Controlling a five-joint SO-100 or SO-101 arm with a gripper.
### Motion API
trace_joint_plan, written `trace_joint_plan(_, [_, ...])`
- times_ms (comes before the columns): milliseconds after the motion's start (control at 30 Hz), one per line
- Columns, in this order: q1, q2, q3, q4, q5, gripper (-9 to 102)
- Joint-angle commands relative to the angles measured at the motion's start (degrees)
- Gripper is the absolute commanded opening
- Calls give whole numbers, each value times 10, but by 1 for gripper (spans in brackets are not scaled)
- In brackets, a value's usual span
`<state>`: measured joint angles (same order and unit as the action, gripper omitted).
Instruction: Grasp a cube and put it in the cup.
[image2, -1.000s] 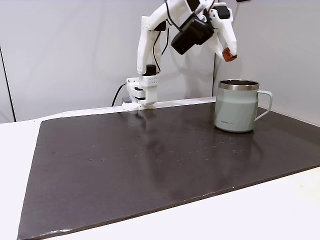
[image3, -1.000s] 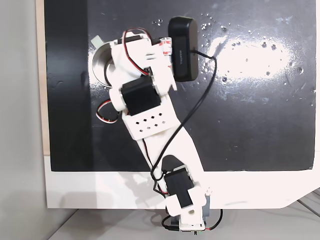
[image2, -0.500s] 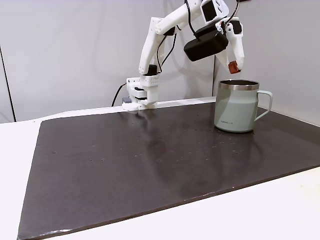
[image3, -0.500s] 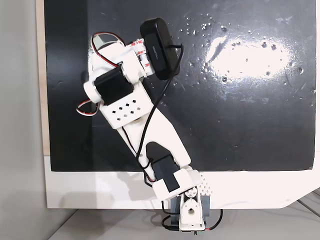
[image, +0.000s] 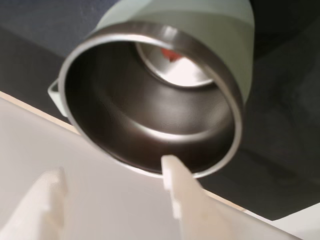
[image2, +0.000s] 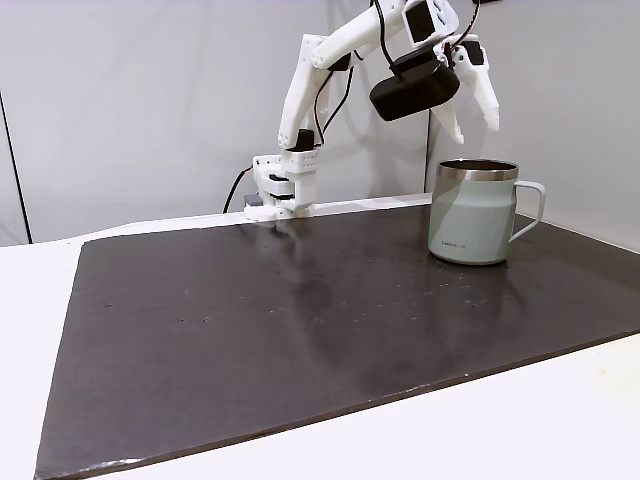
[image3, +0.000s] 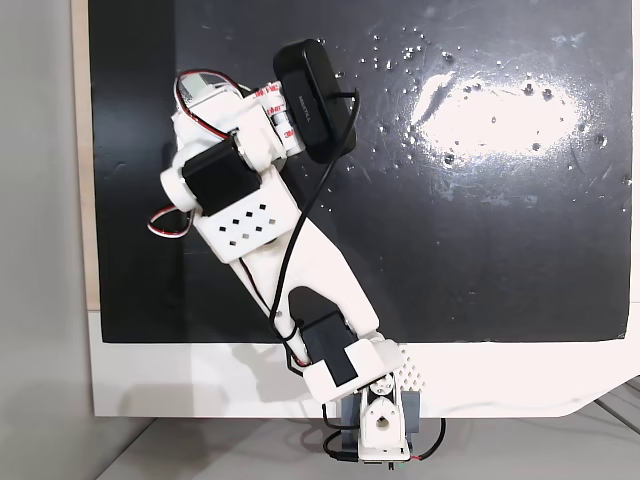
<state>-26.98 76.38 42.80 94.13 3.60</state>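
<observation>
The claw (image2: 478, 128) hangs directly above the cup (image2: 472, 213), its two white fingers spread apart with nothing between them. Looking down the wrist view, a small rust-orange patch sits at the bottom of the cup's steel interior, which I take to be the cube (image: 169, 54), straight below the claw. The cup stands upright on the dark tabletop (image2: 300, 320); the only sensible way out seems straight up.
</observation>
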Motion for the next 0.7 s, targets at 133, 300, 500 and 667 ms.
trace_joint_plan(133, [18,34,-11,-4,4,24])
trace_joint_plan(300, [10,33,-12,-4,4,23])
trace_joint_plan(500, [8,33,-14,-4,4,23])
trace_joint_plan(667, [10,32,-11,-4,4,22])
